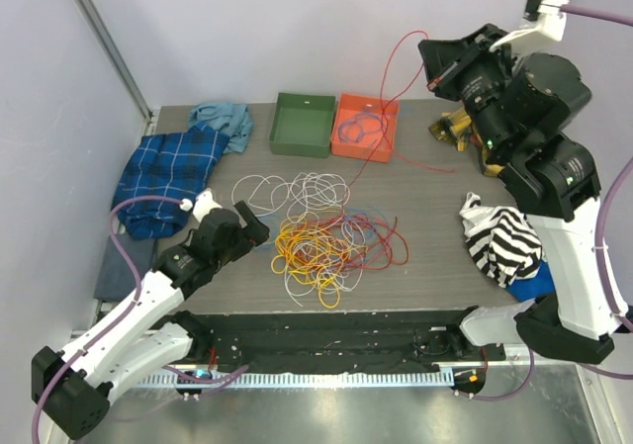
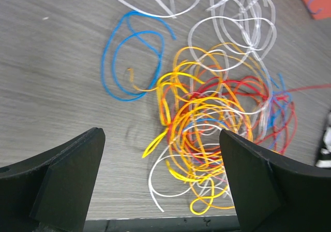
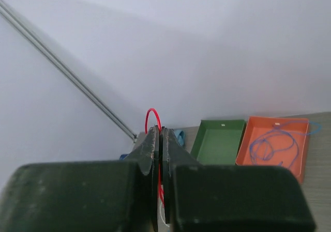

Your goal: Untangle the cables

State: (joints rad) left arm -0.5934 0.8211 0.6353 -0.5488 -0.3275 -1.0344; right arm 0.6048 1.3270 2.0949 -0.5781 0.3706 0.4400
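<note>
Just beyond the cables [image 1: 321, 241], green tray [image 1: 302, 128] adjoins orange tray [image 1: 343, 145].

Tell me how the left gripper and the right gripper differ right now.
The left gripper stands wide open; the right gripper is shut on a red cable. The left gripper hangs low beside the tangle of cables on the table; the right gripper is raised high over the far right side. The left gripper holds nothing; from the right gripper the red cable trails down toward the tangle. Both are dark two-finger grippers.
</note>
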